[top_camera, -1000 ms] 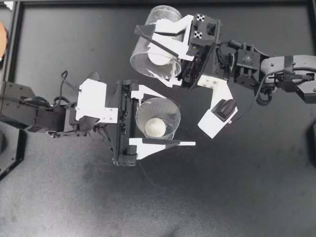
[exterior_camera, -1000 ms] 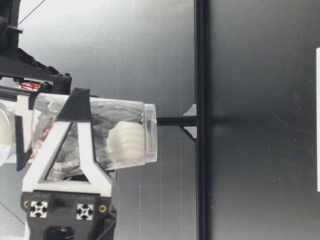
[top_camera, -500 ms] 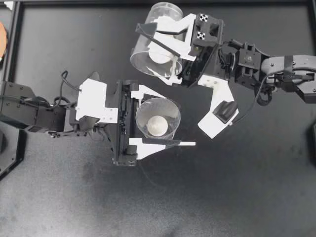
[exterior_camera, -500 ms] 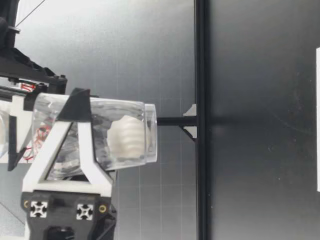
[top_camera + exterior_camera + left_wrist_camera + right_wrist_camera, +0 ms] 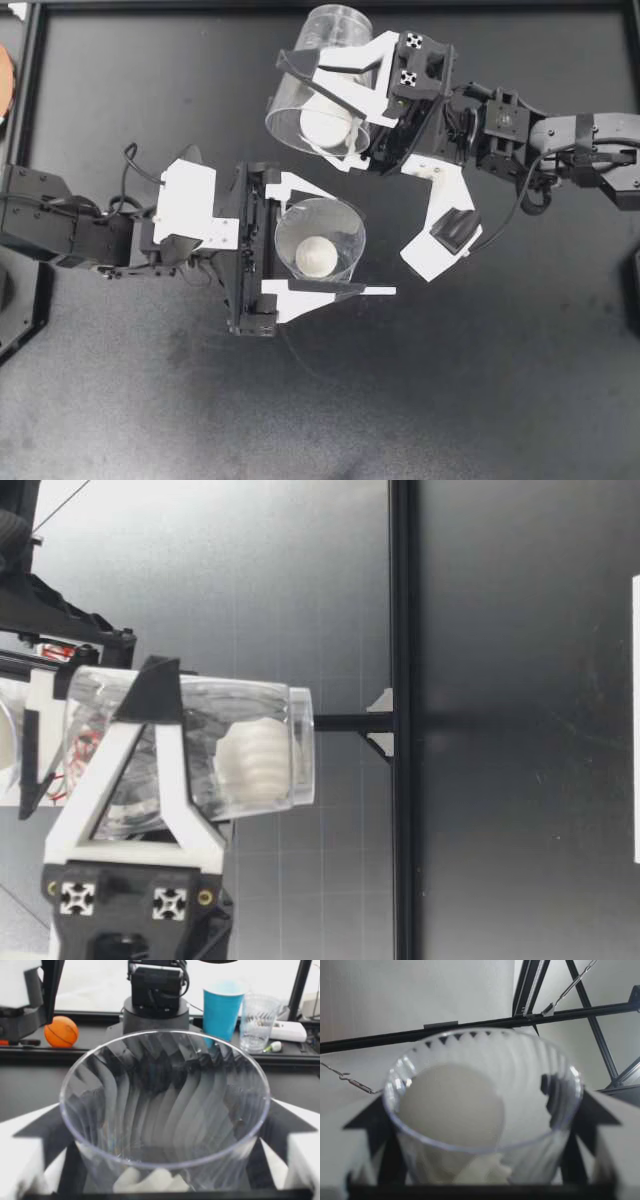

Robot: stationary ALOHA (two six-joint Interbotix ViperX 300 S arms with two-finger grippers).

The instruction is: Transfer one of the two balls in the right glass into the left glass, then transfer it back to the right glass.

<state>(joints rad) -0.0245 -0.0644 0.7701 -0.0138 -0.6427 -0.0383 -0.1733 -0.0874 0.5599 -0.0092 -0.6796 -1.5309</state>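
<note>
Left gripper (image 5: pixel 335 245) is clamping the left glass (image 5: pixel 352 228) from two sides, with its fingers (image 5: pixel 330 292) spread to the glass's width and one pressing on each wall. The glass is standing upright, mouth up, and the left-glass ball (image 5: pixel 317 256) is lying on its bottom, centred between the fingers. In the low view this glass is hanging clear above the surface (image 5: pixel 480 400). Right gripper (image 5: pixel 318 95) is gripping the right glass (image 5: pixel 335 28) the same way, its fingers (image 5: pixel 365 100) bearing on opposite walls. That glass is tilting over, with its mouth pointing toward the left glass and its base toward the far edge. The right-glass ball (image 5: pixel 325 122) is lying against the lower wall close to the rim, inside the glass and between the fingers. The two glasses are sitting near each other but are not touching, with the right one higher. Versus 1 s ago, the right wrist is rolling slightly and carrying its glass a little up and toward the far edge, and its ball is staying by the rim. Left arm, left glass and left-glass ball are showing no change.
</note>
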